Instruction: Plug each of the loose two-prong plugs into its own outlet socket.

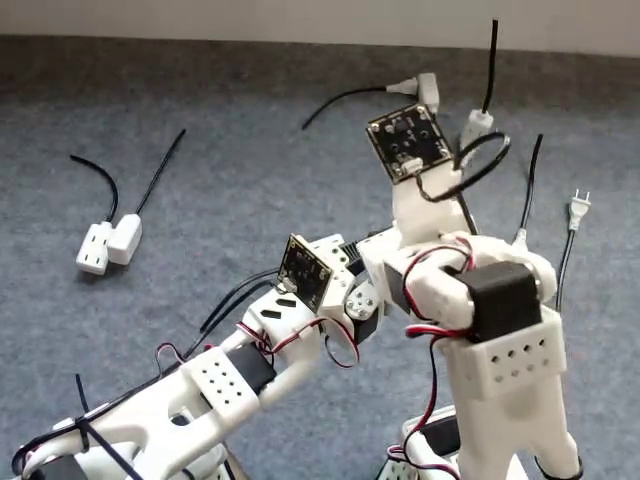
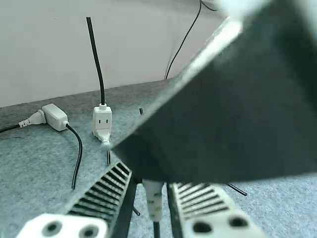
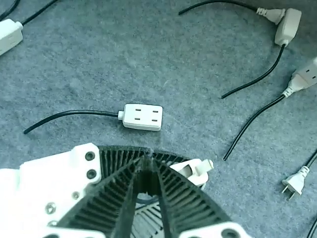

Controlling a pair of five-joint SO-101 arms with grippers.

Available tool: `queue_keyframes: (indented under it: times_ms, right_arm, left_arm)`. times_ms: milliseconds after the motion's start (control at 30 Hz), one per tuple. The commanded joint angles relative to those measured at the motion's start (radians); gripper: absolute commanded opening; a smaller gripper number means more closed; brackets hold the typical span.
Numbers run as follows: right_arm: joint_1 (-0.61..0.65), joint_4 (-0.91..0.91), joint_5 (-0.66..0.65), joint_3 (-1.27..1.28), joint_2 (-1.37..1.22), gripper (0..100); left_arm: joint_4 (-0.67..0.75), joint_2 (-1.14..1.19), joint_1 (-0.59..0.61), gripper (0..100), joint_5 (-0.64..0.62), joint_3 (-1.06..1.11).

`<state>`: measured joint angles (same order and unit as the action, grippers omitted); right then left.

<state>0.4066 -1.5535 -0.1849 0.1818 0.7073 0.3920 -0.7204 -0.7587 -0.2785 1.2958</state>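
Left hand (image 2: 148, 183): closed on a white held plug (image 2: 153, 201), whose cable runs back between the fingers.
Ahead of left hand: far socket (image 2: 101, 119) on the grey worktop (image 2: 39, 163), slots facing the hand.
Right hand (image 3: 146, 161): fingers shut tip to tip.
Just ahead of right hand: near socket (image 3: 142, 117), lying flat.
Beside one right finger: the left hand's plug (image 3: 197, 168); I cannot tell whether they touch.

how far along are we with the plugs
Partway. Two look done: the far pair and the pair to its right each sit joined, plug against socket. In hand: the left gripper is closed on a white plug. Left to do: that one, plus two loose two-prong plugs lying on the carpet; three empty sockets wait.
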Motion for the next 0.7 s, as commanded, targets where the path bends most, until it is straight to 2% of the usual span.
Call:
queue_keyframes:
  times_ms: [0, 300, 467, 667]
  right_arm:
    - [0.001, 0.042, -0.014, 0.025, -0.004, 0.8]
    - [-0.159, 0.134, -0.015, 0.116, -0.004, 0.8]
    - [-0.174, 0.234, -0.051, 0.254, -0.005, 0.8]
    - [-0.199, 0.236, -0.083, 0.341, -0.004, 0.8]
  left_arm:
    - [0.025, -0.028, 0.008, 1, 0.005, -0.007]
    - [0.025, -0.030, 0.015, 1, 0.005, -0.007]
    - [0.025, -0.030, 0.016, 1, 0.005, -0.007]
    - [0.025, -0.030, 0.018, 1, 0.005, -0.007]
